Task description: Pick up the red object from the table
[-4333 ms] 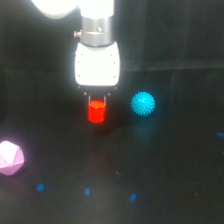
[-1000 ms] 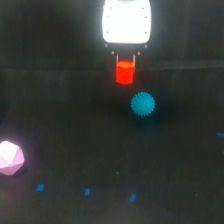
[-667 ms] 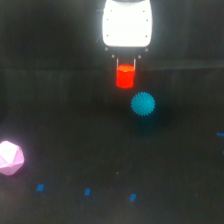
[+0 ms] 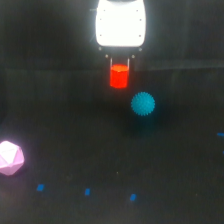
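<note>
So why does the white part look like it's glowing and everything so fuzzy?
Exterior view: the white gripper body is overexposed against the nearly black table, so its details wash out; the whole picture is soft, blurring the red object and the cyan spiky ball.

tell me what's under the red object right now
Only dark table shows below the red object, which hangs between the gripper fingers. Its top is visible below the white gripper body.

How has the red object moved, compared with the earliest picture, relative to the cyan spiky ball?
Yes. The red object, held in the gripper, now sits higher and nearer above the cyan spiky ball, no longer level beside it.
</note>
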